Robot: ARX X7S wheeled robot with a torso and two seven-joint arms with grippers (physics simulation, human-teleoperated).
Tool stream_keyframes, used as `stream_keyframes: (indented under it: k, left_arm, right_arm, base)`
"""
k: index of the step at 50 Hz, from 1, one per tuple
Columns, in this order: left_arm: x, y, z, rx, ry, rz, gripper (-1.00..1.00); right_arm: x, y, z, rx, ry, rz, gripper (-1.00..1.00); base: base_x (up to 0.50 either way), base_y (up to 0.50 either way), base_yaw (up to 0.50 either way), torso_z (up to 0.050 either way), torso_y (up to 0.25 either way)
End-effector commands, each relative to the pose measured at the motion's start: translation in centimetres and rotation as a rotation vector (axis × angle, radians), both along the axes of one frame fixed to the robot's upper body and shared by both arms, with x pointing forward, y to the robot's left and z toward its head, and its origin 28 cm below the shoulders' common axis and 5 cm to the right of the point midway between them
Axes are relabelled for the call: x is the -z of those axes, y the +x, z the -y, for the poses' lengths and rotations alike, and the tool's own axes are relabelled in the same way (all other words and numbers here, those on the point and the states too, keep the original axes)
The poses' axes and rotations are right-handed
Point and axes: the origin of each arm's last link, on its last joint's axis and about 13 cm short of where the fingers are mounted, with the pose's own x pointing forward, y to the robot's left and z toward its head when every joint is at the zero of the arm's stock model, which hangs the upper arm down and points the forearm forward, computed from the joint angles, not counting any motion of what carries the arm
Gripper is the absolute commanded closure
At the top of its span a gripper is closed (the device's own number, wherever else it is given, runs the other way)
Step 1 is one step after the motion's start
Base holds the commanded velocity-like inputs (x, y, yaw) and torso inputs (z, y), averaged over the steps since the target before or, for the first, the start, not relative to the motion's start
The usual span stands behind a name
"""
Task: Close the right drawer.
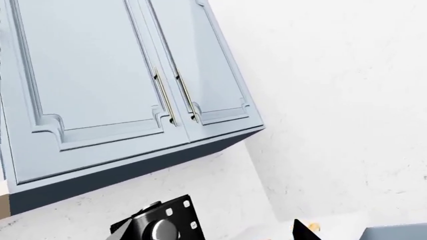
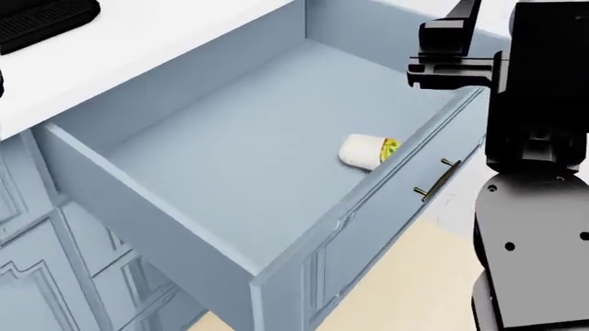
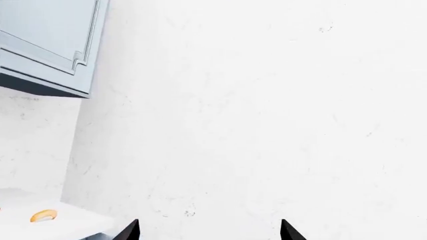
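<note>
Right arm (image 2: 534,172) partly over right drawer (image 2: 276,152).

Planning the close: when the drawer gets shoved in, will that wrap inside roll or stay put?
The wrap looks cylindrical and lies loose on the smooth floor of the right drawer, so it will probably roll or slide. It already rests near the front panel, so travel is likely short.

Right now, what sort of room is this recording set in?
Most likely a kitchen: a wide open drawer under a white counter, blue-grey wall cupboards with brass handles, and a wrapped food item inside the drawer.
</note>
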Motion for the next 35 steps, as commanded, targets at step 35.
stream_keyframes:
  k: [35]
  left_arm:
    - [0.52,-0.06,0.08,0.002,0.002,-0.006,-1.00]
  right_arm:
    - [0.87,0.03,-0.13,-0.008,0.005,-0.013,-1.00]
  base:
    - [0.31,-0.40,0.00,0.000,0.001]
